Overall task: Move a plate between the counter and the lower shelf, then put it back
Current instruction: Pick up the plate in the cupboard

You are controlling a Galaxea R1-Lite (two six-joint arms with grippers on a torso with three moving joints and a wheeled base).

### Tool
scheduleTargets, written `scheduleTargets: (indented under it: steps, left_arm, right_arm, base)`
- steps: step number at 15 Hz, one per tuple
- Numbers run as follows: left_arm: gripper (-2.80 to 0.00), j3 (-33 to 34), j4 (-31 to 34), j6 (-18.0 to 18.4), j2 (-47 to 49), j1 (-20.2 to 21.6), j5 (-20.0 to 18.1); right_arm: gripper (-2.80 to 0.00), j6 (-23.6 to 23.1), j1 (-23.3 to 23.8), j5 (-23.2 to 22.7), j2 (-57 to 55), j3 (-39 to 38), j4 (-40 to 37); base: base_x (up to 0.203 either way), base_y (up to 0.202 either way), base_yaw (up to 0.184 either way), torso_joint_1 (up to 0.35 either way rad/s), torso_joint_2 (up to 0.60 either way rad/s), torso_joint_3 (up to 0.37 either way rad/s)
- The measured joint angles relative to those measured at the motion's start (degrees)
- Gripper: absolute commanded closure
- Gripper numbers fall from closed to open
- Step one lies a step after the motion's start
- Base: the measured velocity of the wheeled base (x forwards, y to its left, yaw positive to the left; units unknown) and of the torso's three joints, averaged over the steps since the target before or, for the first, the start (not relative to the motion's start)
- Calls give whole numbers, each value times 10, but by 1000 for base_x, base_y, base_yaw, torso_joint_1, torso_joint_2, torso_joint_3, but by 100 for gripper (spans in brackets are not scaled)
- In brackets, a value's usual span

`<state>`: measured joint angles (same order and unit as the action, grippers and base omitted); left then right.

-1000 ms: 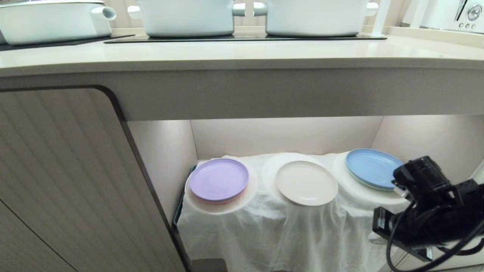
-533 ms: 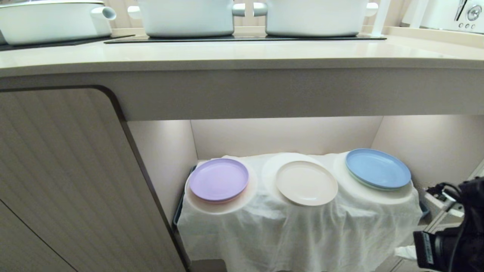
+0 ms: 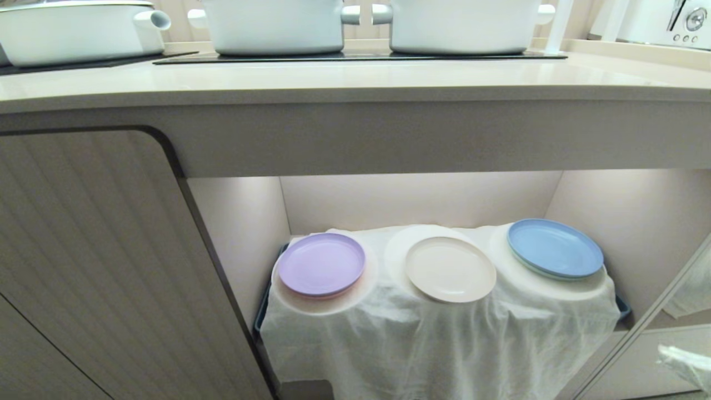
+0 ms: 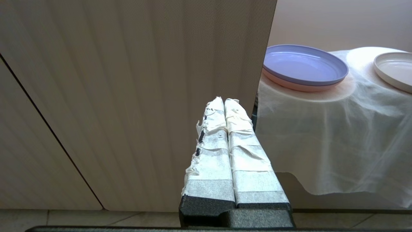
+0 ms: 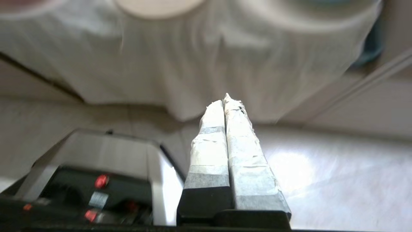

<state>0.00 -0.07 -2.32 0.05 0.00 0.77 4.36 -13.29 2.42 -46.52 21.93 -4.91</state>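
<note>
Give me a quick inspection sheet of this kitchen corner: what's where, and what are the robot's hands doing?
Surface: counter holds three white pots.
Job's things: cream plate sits on the middle pad of the lower shelf, on white cloth.
Clutter: lilac plate on the left pad, blue plate on the right.
Grippers: left gripper shut, empty, by the ribbed door; right gripper shut, empty, low before the cloth.
Cables: nothing seen.
Surroundings: tiled floor.

Only the right gripper's fingertips appear in head view. Left gripper (image 4: 224, 102): 2 tape-wrapped fingers (image 4: 210, 151) pressed flat together, nothing between them, pointing level. Right gripper (image 5: 224, 100): 2 taped fingers (image 5: 244, 154) likewise pressed together and empty, held low, pointing forward, tilted slightly down.
</note>
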Motion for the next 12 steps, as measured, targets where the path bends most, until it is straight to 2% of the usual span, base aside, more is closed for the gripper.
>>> scheduleTargets:
  steps: [4, 9, 12]
  left_arm:
    - [0, 0, 0, 0, 0, 0, 0]
    - [0, 0, 0, 0, 0, 0, 0]
    - [0, 0, 0, 0, 0, 0, 0]
  right_arm:
    - [0, -75, 37, 1, 146, -87, 46]
    - [0, -146, 131, -64, 300, -185, 62]
    - [0, -159, 138, -62, 371, -213, 60]
  base:
    - [0, 0, 0, 0, 0, 0]
    - [0, 0, 0, 0, 0, 0]
    - [0, 0, 0, 0, 0, 0]
